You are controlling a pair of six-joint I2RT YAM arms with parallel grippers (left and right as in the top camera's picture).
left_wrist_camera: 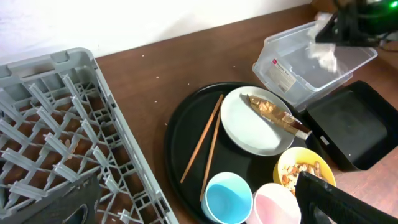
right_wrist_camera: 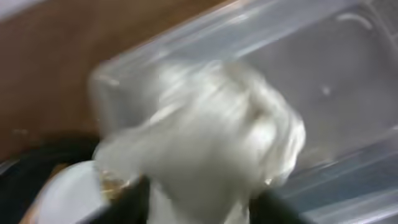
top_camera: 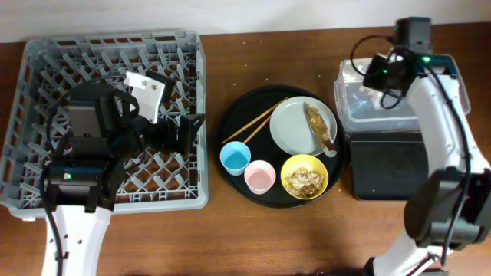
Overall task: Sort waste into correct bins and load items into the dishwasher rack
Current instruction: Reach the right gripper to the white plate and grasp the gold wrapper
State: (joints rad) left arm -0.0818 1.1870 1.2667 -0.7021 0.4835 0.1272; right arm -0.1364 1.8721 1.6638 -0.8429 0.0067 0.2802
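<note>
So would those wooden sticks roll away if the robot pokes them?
Probably a bit. The chopsticks are thin and lie loose on the round black tray, so a poke likely skids or rolls them. Being wood, they should stay stiff and feel light.

In my right pincer (right_wrist_camera: 199, 202) the napkin (right_wrist_camera: 199, 130) is crumpled white paper; beyond it the tub (right_wrist_camera: 336, 74) is clear glossy plastic. Ahead of my left pincer (top_camera: 188, 132), bare wooden chopsticks (left_wrist_camera: 211, 140); beside it, a matt grey plastic rack (left_wrist_camera: 56, 143).

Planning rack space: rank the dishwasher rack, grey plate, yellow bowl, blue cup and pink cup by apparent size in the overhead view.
1. dishwasher rack
2. grey plate
3. yellow bowl
4. blue cup and pink cup: look alike, not ranked.
</note>
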